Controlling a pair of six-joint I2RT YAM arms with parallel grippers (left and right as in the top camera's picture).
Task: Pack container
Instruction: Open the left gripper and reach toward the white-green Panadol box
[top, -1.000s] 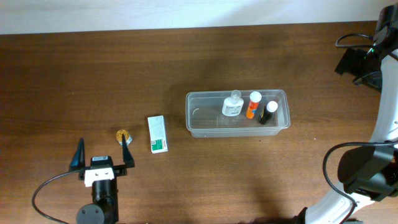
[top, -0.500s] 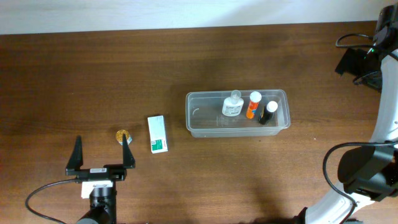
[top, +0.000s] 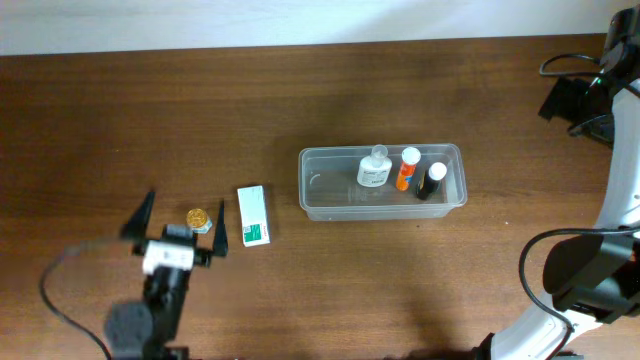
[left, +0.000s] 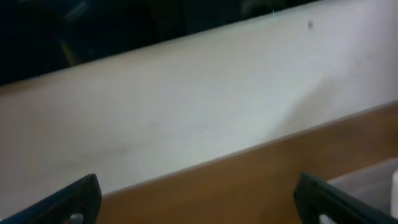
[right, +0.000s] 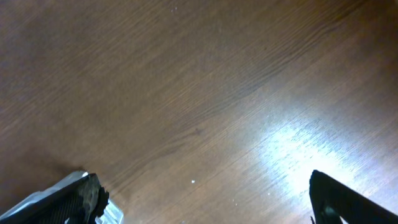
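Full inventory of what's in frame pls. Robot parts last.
container: 1, clear plastic, right of table centre
clear bottle: 1, see-through, inside the container, leftmost of three
orange bottle: 1, orange with white cap, inside the container, middle
black bottle: 1, black with white cap, inside the container, rightmost
box: 1, white with a green end, on the table left of the container
round item: 1, gold, left of the box; too small to identify
table: 1, brown wood
left gripper: 1, black, open, empty, by the round item
right gripper: 1, black, open, empty, over bare wood
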